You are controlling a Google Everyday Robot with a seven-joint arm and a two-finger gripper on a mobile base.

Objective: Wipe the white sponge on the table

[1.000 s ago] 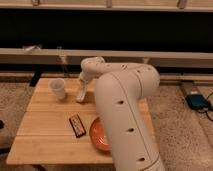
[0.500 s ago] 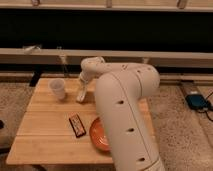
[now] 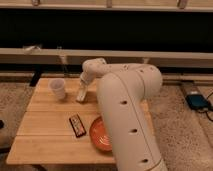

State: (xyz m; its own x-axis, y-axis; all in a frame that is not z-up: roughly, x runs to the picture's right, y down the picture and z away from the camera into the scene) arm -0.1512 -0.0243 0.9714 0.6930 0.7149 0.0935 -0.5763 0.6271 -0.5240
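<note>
Where the table (image 3: 45, 120) lies, the gripper (image 3: 81, 96) reaches down.

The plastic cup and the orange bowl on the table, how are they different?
The plastic cup is pale and translucent; the orange bowl is bright orange. The cup stands taller and narrow, the bowl wide and shallow. The cup is fully in view at the far left of the table; the bowl is near the front, partly hidden by the arm. The gripper reaches down just right of the cup, away from the bowl. Both sit upright.
</note>
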